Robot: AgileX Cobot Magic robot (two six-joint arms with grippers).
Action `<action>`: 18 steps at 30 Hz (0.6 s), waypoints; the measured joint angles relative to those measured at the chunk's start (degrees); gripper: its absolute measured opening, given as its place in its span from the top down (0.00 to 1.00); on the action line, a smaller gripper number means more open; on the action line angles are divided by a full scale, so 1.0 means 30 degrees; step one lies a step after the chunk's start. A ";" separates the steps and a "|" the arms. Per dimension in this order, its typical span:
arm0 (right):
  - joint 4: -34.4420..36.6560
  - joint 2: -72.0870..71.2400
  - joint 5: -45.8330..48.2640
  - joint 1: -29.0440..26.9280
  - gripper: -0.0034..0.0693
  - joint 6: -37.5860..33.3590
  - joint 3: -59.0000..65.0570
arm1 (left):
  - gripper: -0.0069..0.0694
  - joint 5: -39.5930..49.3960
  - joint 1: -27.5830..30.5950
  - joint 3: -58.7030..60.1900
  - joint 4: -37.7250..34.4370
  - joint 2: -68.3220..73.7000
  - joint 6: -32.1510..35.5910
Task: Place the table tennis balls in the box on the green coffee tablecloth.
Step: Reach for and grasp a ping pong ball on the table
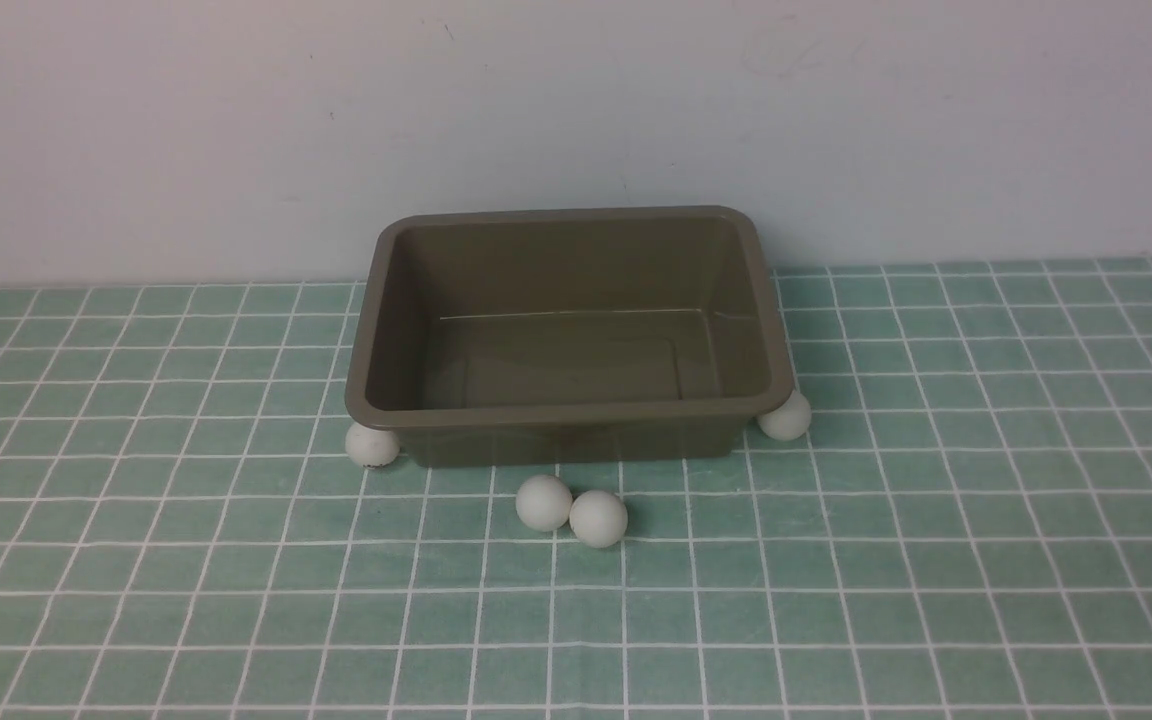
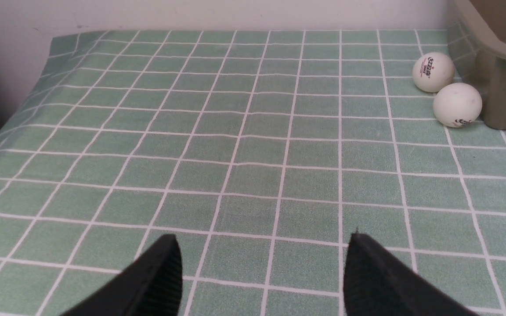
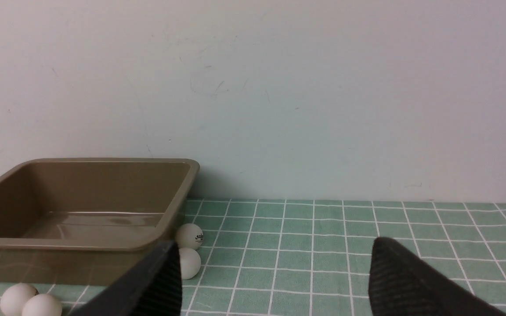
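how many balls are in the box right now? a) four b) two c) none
c: the box shows only its bare floor, and every ball in view lies outside it on the cloth.

- green coffee tablecloth [image 2: 235,175] (white grid lines) lies under the left gripper [image 2: 262,239]
- box [image 3: 59,244] rests on it, ahead of the right gripper [image 3: 275,243]
- table tennis balls [image 2: 457,105] lie beside the box, well ahead of both grippers
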 joint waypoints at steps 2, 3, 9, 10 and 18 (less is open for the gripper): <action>0.0000 0.0000 -0.0195 0.0000 0.24 0.0000 0.0058 | 0.32 0.0000 0.0000 0.0000 0.0000 0.0000 0.0000; 0.0000 0.0000 -0.0350 0.0000 0.24 0.0000 0.0066 | 0.32 0.0000 0.0000 0.0000 0.0000 0.0000 0.0000; 0.0000 0.0000 -0.0931 0.0000 0.24 0.0000 0.0088 | 0.32 0.0000 0.0000 0.0000 0.0000 0.0000 0.0000; 0.0000 0.0000 -0.0931 0.0000 0.24 0.0000 0.0088 | 0.32 0.0000 0.0000 0.0000 0.0000 0.0000 0.0000; 0.0000 0.0000 -0.0739 0.0000 0.24 0.0000 0.0088 | 0.32 -0.0122 0.0000 0.0000 -0.0036 0.0000 0.0558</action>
